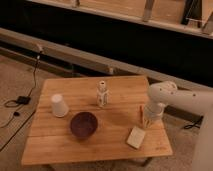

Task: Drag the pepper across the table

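Note:
The pepper [142, 116] is a thin orange piece, nearly upright above the light wooden table [75, 92], near its right edge. My gripper [146, 120] hangs from the white arm that comes in from the right. It is a little above the table top, right against the pepper. The arm's wrist covers part of the pepper, and I cannot tell whether it is gripped.
A white bottle stands at the table's middle. A dark bowl [83, 124] and an upturned white cup [59, 105] are on the left. A pale flat block [136, 137] lies just in front of the gripper. A cable runs over the floor at the left.

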`<move>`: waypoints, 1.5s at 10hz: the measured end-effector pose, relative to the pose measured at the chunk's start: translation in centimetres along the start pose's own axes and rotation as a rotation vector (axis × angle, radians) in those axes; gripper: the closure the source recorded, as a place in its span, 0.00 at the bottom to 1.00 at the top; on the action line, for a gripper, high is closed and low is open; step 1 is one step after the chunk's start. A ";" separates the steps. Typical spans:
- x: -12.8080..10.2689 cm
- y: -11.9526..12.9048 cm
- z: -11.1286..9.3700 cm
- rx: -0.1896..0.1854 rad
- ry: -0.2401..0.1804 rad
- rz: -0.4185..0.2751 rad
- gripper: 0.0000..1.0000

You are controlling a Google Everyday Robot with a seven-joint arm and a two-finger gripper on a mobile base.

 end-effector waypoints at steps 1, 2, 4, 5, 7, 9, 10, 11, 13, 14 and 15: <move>0.0 -0.5 -0.2 -0.015 -0.009 0.005 1.00; 0.0 -1.2 -0.3 -0.038 -0.020 0.014 1.00; 0.4 -3.1 -0.2 -0.059 -0.026 0.040 1.00; 0.6 -4.6 -0.1 -0.071 -0.030 0.060 1.00; 1.3 -7.5 -0.2 -0.087 -0.040 0.097 1.00; 2.1 -10.4 -0.3 -0.097 -0.050 0.135 1.00; 2.5 -11.5 -0.3 -0.099 -0.051 0.149 1.00; 3.2 -13.3 -0.3 -0.099 -0.055 0.174 1.00; 3.9 -15.6 -0.4 -0.097 -0.064 0.209 1.00; 4.3 -16.9 -0.5 -0.091 -0.068 0.235 1.00; 4.5 -17.8 -0.5 -0.083 -0.071 0.257 1.00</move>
